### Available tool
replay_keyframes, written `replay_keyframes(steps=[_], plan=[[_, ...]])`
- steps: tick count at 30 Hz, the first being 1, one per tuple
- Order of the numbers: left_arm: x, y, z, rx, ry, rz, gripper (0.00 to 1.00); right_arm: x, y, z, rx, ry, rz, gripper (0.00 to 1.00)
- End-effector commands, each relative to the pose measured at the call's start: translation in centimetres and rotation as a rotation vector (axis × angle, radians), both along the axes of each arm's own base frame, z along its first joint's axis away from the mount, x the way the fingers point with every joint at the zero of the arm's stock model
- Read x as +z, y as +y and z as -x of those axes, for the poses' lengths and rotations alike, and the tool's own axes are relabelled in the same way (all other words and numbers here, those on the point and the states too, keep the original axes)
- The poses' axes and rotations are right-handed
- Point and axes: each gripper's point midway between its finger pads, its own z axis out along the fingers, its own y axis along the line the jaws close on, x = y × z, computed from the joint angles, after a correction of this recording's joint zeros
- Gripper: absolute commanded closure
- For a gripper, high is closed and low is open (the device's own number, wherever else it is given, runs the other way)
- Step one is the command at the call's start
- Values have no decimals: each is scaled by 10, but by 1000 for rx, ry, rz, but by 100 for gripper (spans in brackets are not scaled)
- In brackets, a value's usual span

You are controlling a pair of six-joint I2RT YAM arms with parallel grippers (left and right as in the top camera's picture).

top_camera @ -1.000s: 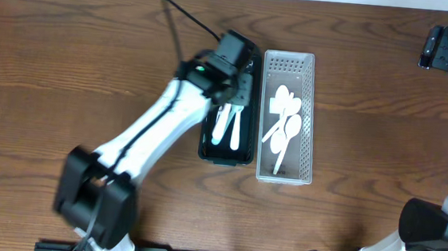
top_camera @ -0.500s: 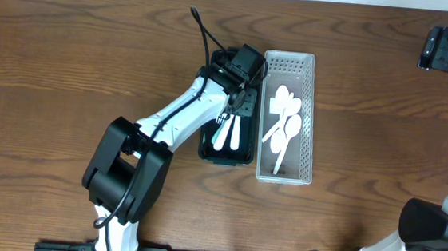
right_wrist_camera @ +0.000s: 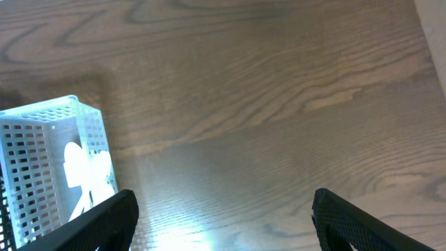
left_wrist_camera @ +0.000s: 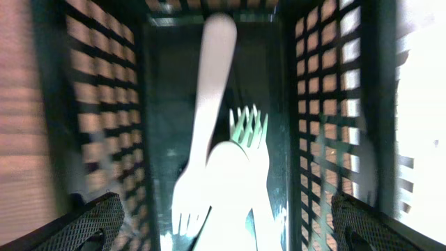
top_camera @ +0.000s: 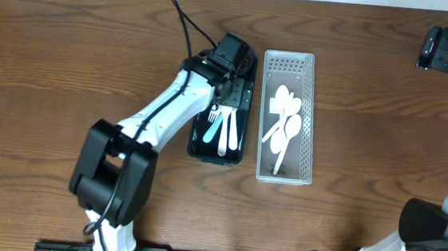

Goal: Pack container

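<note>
A black slatted container (top_camera: pixel 195 142) stands left of a white perforated basket (top_camera: pixel 290 60). White plastic forks (top_camera: pixel 224 129) lie in the black one, and white spoons (top_camera: pixel 284 118) lie in the white one. My left gripper (top_camera: pixel 233 84) hovers over the black container's far end. In the left wrist view it (left_wrist_camera: pixel 226 233) is open above the forks (left_wrist_camera: pixel 209 104), with nothing between its fingers and the container's walls (left_wrist_camera: pixel 104 104) on both sides. My right gripper (top_camera: pixel 438 48) is at the far right corner, open and empty (right_wrist_camera: pixel 230 223) over bare wood.
The right wrist view shows the white basket (right_wrist_camera: pixel 42 160) and its spoons (right_wrist_camera: pixel 83 167) at the left edge. A black cable (top_camera: pixel 190 28) runs along the left arm and loops back to its gripper. The table's far edge is close behind the right gripper.
My left gripper has gone from nearly shut to wide open, and a fork now lies loose in the black container. That container has shifted a little left. The right arm has not moved.
</note>
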Motion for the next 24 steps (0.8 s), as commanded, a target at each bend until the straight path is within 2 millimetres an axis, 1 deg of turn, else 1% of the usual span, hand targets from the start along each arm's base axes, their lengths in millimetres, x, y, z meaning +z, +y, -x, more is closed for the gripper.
replay_keyframes(steps=[1, 4, 8, 10, 12, 14, 16, 18, 19, 21, 24], plan=[[46, 9, -10, -14, -129, -16, 2, 2, -3, -1, -1, -9, -6, 17], [75, 21, -14, 0, -214, -47, 2, 4, 3, -5, 17, -26, -14, 17], [115, 43, -16, 54, -292, -15, 2, 7, 16, -16, 56, -56, -6, 17], [136, 62, -19, 110, -334, 9, 2, 10, 27, -23, 88, -78, -1, 17], [154, 85, -20, 164, -372, 19, 2, 12, 41, -33, 122, -106, 1, 16], [169, 114, -21, 228, -401, 20, 2, 14, 58, -43, 163, -132, 2, 15], [177, 140, -22, 286, -418, 14, 2, 13, 79, -55, 212, -151, 4, 13], [180, 162, -24, 337, -425, 5, 2, 8, 97, -67, 253, -160, 2, 10], [180, 175, -25, 366, -427, -1, 2, 2, 108, -76, 274, -165, 0, 8], [182, 194, -29, 413, -437, -8, 2, -9, 122, -94, 301, -173, -1, 1], [186, 215, -34, 461, -463, -11, 2, -32, 135, -129, 346, -198, 16, 1]])
